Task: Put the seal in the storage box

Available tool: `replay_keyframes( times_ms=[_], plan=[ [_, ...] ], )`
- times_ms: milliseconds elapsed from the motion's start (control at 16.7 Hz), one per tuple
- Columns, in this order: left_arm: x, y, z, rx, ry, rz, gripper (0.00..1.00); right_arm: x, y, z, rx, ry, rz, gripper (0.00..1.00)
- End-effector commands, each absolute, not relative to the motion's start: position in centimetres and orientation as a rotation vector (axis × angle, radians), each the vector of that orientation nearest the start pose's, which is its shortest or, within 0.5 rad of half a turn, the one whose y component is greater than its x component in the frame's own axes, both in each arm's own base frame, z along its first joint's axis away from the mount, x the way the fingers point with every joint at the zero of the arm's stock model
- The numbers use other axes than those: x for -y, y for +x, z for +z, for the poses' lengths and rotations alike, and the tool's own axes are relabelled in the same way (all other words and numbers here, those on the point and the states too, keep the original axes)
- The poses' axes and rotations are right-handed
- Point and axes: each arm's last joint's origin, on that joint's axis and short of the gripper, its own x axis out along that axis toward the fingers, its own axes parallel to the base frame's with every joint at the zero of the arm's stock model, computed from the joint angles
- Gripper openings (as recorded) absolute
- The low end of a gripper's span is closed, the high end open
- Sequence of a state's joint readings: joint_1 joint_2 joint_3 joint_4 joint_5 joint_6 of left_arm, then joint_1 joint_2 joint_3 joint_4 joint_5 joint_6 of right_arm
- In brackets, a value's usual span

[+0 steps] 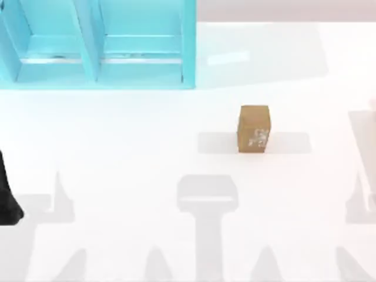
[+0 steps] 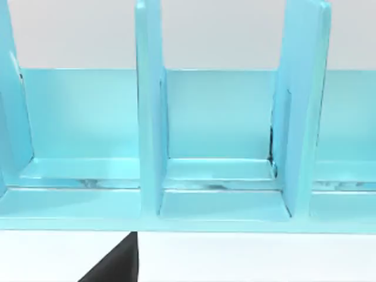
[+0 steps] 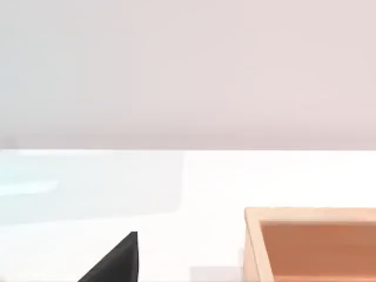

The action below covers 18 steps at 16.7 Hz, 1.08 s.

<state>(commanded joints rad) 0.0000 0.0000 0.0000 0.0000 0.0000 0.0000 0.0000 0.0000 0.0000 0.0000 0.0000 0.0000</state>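
Note:
The seal [image 1: 254,128] is a small tan-brown block with whitish marks on its near face. It stands upright on the white table, right of centre, with nothing touching it. The storage box [image 1: 188,47] is large and light blue, with upright dividers. It sits at the back left of the table, its compartments open toward the front. My left arm [image 1: 8,194] is a dark shape at the left edge, well away from the seal. In the left wrist view the storage box [image 2: 150,117] is close ahead, behind a black part of my left gripper [image 2: 117,263]. A black part of my right gripper [image 3: 117,261] hangs over bare table.
A tan box with an orange inside [image 3: 311,244] lies near my right gripper in the right wrist view. A small pale shape [image 1: 372,106] sits at the table's right edge. Arm shadows fall across the front of the white table [image 1: 117,147].

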Motion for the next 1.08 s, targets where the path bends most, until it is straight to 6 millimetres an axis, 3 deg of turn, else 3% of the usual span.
replay_keyframes(
  times_ms=[300, 660, 840, 1080],
  plan=[
    [0.1, 10.6, 16.0, 0.0, 0.0, 0.0, 1.0, 0.0, 10.6, 17.1, -0.034, 0.012, 0.011, 1.0],
    [0.1, 10.6, 16.0, 0.0, 0.0, 0.0, 1.0, -0.7, 12.1, 23.5, -0.261, 0.076, 0.052, 1.0],
    [0.1, 10.6, 16.0, 0.0, 0.0, 0.0, 1.0, -1.4, 14.6, 27.7, -0.434, 0.112, 0.067, 1.0],
    [0.1, 10.6, 16.0, 0.0, 0.0, 0.0, 1.0, -3.4, 20.6, 32.6, -0.694, 0.146, 0.076, 1.0]
  ],
)
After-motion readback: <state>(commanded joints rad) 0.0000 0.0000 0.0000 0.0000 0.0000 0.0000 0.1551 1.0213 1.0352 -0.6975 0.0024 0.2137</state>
